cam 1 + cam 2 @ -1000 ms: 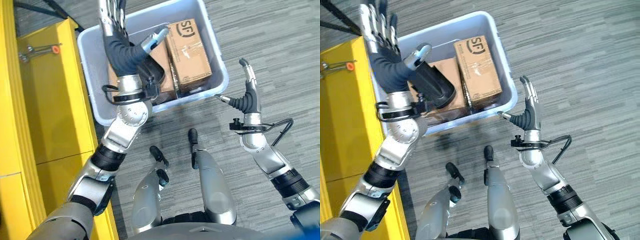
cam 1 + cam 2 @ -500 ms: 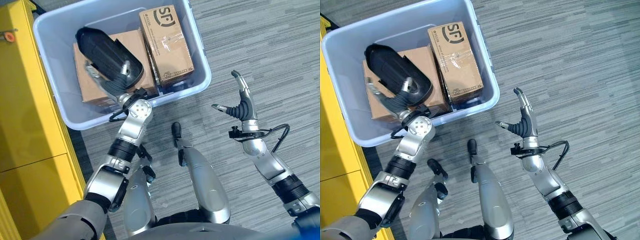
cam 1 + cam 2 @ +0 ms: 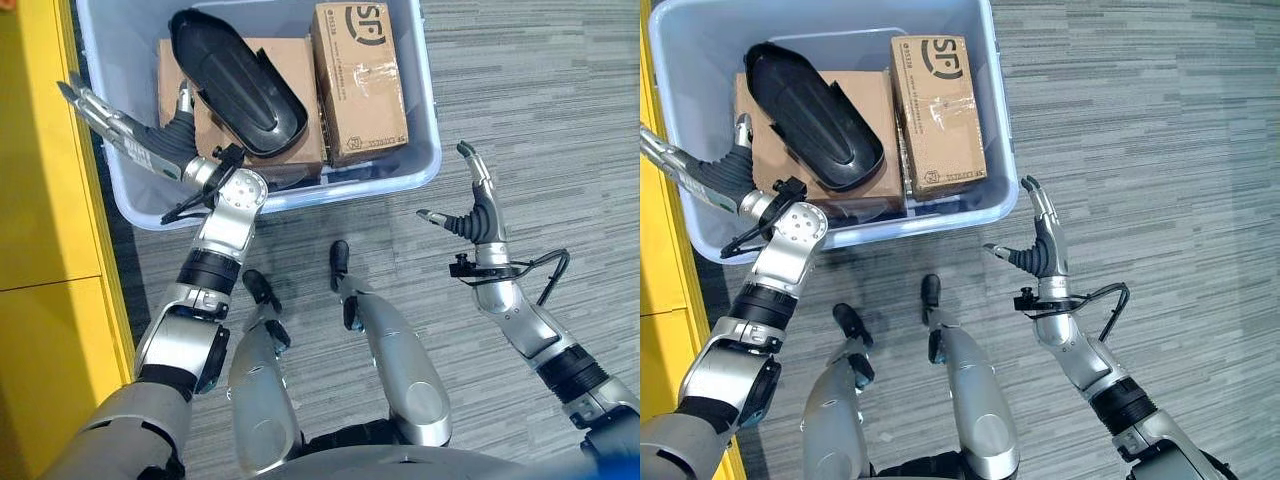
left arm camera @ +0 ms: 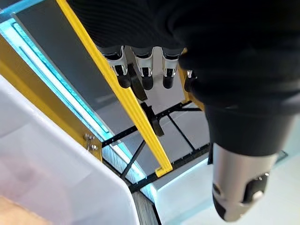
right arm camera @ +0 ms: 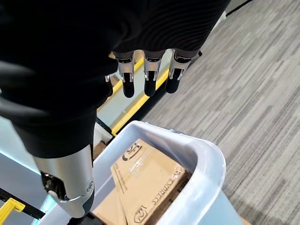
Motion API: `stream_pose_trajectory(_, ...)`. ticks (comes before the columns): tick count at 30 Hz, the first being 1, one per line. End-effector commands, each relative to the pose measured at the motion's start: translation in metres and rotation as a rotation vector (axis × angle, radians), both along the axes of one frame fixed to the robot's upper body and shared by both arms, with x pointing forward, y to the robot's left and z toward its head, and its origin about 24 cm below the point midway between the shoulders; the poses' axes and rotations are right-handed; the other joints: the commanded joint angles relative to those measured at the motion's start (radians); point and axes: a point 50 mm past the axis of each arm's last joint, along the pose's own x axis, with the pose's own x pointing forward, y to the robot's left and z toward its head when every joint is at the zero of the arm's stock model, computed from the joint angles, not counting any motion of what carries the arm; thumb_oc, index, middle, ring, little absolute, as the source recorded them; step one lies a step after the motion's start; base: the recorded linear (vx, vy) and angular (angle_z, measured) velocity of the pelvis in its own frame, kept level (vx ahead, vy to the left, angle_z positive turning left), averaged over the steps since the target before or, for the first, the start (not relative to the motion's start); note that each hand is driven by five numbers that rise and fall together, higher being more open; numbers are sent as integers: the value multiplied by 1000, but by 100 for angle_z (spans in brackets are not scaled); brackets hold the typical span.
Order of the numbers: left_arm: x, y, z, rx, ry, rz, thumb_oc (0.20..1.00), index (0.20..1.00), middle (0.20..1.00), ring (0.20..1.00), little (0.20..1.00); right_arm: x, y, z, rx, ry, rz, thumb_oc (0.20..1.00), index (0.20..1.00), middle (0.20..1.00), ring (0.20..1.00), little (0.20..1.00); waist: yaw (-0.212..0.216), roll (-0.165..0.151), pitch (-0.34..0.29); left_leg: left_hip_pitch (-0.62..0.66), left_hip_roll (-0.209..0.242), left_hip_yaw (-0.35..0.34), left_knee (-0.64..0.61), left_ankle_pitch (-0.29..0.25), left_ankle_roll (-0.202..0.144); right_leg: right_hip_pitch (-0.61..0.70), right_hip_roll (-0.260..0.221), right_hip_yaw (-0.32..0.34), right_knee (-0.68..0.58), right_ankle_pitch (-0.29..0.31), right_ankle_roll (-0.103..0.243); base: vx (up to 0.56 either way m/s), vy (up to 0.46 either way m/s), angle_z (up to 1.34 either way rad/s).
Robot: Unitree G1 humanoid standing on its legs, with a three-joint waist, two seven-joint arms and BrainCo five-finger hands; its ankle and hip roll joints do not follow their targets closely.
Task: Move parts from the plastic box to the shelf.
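Note:
The pale plastic box (image 3: 428,120) stands on the floor ahead of me. In it a black moulded part (image 3: 235,85) lies across a flat cardboard carton (image 3: 300,70), beside a second carton (image 3: 360,80). My left hand (image 3: 150,150) reaches over the box's left wall towards the yellow shelf (image 3: 40,200), fingers (image 4: 143,75) straight and holding nothing. To the right of the box, over the floor, my right hand (image 3: 475,215) is open, and its fingers (image 5: 150,77) point towards the box (image 5: 206,164).
The yellow shelf unit runs along the whole left side, its frame (image 4: 136,112) close past my left hand. Grey striped carpet (image 3: 540,100) lies to the right of the box and in front of it.
The view has shifted. My left hand has swung away from the black part to the box's left wall. The black part stays in the box. My right hand has barely moved.

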Motion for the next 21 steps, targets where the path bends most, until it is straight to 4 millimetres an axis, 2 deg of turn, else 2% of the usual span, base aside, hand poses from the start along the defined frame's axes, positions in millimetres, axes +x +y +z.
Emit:
stream_pose_trajectory(1, 4, 11, 25, 54, -27, 4, 1000, 1000, 1000, 1000, 1000, -7, -1, 14, 78, -57, 28, 1000, 1000, 1000, 1000, 1000, -2, -75, -28, -43, 126, -14, 155, -61, -74, -22, -55, 21, 56, -80, 121, 69, -49, -1)
stream_pose_trajectory(4, 9, 8, 23, 47, 5, -31, 1000, 1000, 1000, 1000, 1000, -6, 0, 13, 86, -54, 27, 1000, 1000, 1000, 1000, 1000, -3, -89, -28, -63, 128, -24, 172, -70, -72, -32, -50, 16, 62, -80, 121, 41, -51, 2)
stream_pose_trajectory(9, 12, -1, 23, 147, 24, -54, 1000, 1000, 1000, 1000, 1000, -6, 1, 13, 103, -59, 21, 1000, 1000, 1000, 1000, 1000, -4, -112, -28, -98, 131, -38, 199, -86, -68, -48, -46, 4, 70, -81, 120, 30, -49, 5)
stream_pose_trajectory(15, 16, -7, 16, 121, 60, -88, 1000, 1000, 1000, 1000, 1000, -5, -1, 11, 126, -47, 9, 1000, 1000, 1000, 1000, 1000, -2, -128, -28, -126, 135, -53, 223, -95, -66, -59, -41, -3, 73, -80, 119, 23, -43, 4)
stream_pose_trajectory(17, 18, -10, 12, 112, 78, -100, 1000, 1000, 1000, 1000, 1000, -4, -1, 10, 132, -41, 3, 1000, 1000, 1000, 1000, 1000, 0, -132, -28, -134, 135, -59, 230, -96, -65, -60, -40, -7, 75, -81, 118, 26, -53, -1)
stream_pose_trajectory(21, 17, -8, -11, -24, 121, -83, 1000, 1000, 1000, 1000, 1000, -3, 0, 6, 139, -26, -7, 1000, 1000, 1000, 1000, 1000, 4, -138, -28, -152, 134, -70, 241, -99, -64, -66, -39, -13, 79, -83, 118, 17, -24, 0)
